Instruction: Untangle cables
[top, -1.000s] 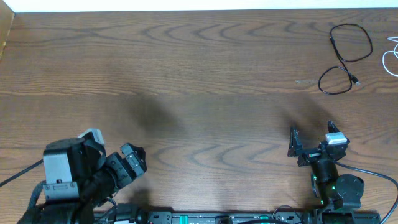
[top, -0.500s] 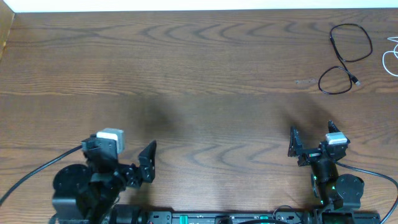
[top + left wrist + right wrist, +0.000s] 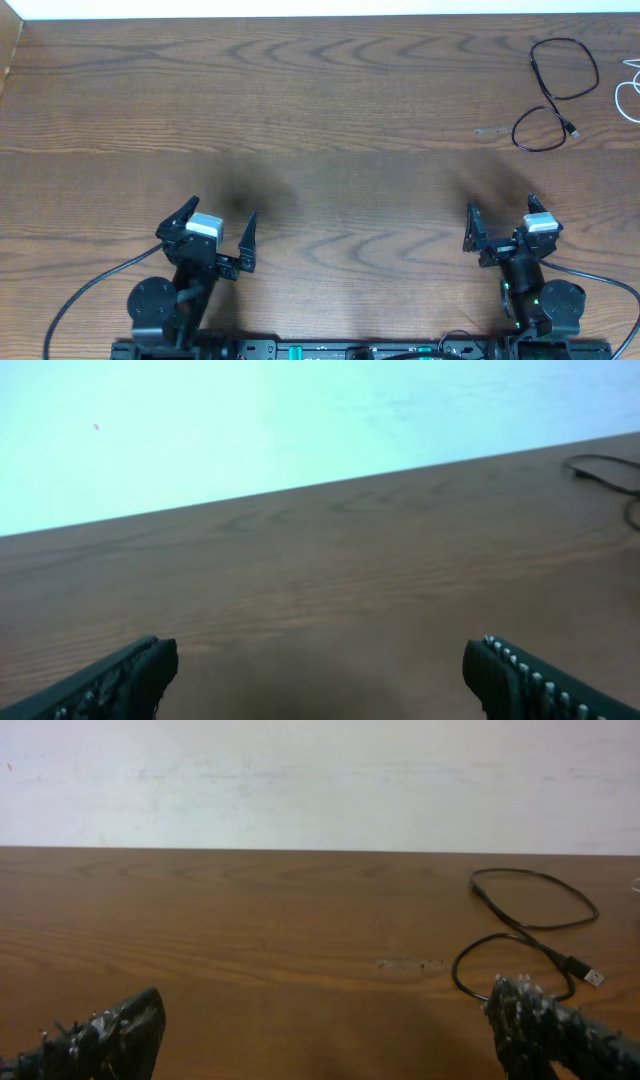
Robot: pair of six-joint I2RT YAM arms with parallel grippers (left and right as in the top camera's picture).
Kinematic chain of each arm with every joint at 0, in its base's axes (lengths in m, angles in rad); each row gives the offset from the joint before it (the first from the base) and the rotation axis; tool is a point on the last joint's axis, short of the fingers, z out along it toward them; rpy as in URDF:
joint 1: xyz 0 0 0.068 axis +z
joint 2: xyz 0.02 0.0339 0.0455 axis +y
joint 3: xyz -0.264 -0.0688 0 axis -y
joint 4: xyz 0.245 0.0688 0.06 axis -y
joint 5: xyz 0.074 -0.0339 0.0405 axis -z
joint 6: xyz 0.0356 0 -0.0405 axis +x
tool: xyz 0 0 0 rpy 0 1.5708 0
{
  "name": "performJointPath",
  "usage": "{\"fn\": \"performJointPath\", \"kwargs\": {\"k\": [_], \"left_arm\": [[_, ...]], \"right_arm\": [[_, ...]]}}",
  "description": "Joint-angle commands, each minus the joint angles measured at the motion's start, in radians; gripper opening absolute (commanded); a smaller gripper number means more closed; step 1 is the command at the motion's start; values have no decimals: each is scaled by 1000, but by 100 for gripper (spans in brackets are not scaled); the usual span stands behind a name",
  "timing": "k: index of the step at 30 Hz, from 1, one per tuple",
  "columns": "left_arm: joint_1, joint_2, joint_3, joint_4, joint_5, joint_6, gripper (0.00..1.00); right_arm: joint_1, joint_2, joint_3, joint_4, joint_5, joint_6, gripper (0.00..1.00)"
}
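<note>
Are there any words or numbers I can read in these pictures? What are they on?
None: no words, numbers or signs can be read on the table, the black cable, the white cable, the left gripper or the right gripper.

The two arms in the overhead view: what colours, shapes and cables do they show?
Both arms are black with round bases. The left hand and right hand each have two black pointed fingers and a light grey block. A black cable trails from each arm.
</note>
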Motion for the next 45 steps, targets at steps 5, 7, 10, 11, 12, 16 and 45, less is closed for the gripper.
{"fn": "performJointPath", "kwargs": {"k": [5, 7, 10, 11, 12, 16, 45], "left_arm": [[15, -118, -193, 172, 2, -64, 96], [15, -129, -239, 233, -23, -106, 96], [15, -129, -304, 319, -84, -182, 96], [15, -129, -321, 341, -101, -201, 96], [15, -129, -337, 361, -105, -206, 96], [15, -129, -349, 363, -157, -220, 96], [4, -129, -349, 249, -285, -59, 96]], "right_arm": [[11, -6, -3, -3, 4, -16, 99], [11, -6, -3, -3, 4, -16, 99], [11, -6, -3, -3, 4, -15, 99], [11, -6, -3, -3, 4, -16, 99], [11, -6, -3, -3, 4, -16, 99], [11, -6, -3, -3, 4, -15, 99], [11, -6, -3, -3, 4, -16, 99]]}}
